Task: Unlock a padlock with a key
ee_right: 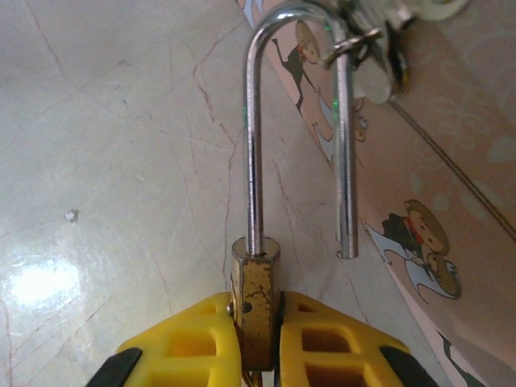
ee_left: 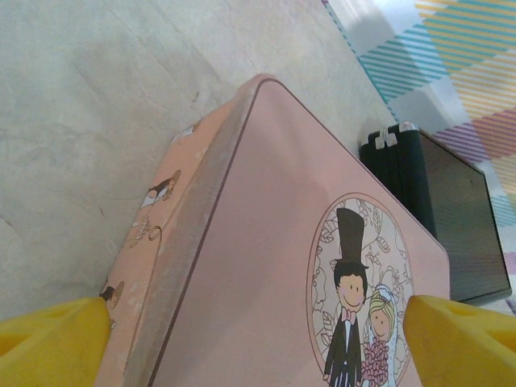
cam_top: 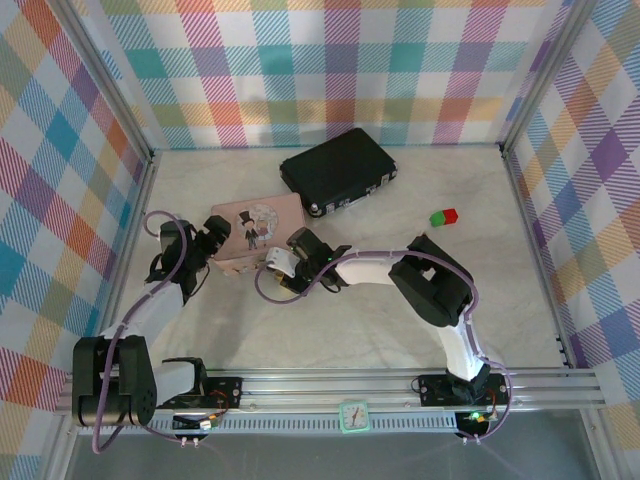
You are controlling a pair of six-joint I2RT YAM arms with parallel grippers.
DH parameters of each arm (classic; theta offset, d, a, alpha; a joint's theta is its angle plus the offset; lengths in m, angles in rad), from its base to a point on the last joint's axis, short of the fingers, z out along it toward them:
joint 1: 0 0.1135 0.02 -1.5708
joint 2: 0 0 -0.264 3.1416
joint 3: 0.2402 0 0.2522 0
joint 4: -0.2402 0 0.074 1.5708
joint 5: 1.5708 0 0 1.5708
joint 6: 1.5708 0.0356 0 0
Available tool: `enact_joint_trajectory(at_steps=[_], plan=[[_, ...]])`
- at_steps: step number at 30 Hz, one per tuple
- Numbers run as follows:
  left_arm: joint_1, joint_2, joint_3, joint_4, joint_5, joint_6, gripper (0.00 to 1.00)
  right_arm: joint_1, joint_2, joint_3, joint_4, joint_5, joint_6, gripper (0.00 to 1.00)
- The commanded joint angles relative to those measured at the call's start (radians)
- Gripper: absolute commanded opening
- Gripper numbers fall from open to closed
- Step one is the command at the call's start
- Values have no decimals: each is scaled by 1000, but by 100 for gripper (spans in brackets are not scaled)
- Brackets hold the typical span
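A: Right gripper (ee_right: 258, 343)?
B: Clamped on padlock (ee_right: 256, 294) body, beside pink box (ee_right: 459, 153), left of worktop (ee_right: 97, 161) centre.
A: Left gripper (ee_left: 258, 339)?
B: Spread wide over pink box.
A: Step?
B: Probably unlocked, shackle (ee_right: 252, 121) leg free. Next: unhooking gently from hasp (ee_right: 367, 40).

We take this for a robotics lab cell: plaid walls (cam_top: 330, 70) on aluminium posts (cam_top: 112, 85) box in a marbled desk (cam_top: 500, 300), a slotted rail (cam_top: 330, 385) in front.

Yellow fingers (ee_left: 48, 343), purple cables (cam_top: 150, 217)
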Motion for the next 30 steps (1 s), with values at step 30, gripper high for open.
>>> enact_joint_trajectory(at_steps=[30], plan=[[-24,142,45,67,272,165,75,-31,62,273,-193,-95,-268,0]])
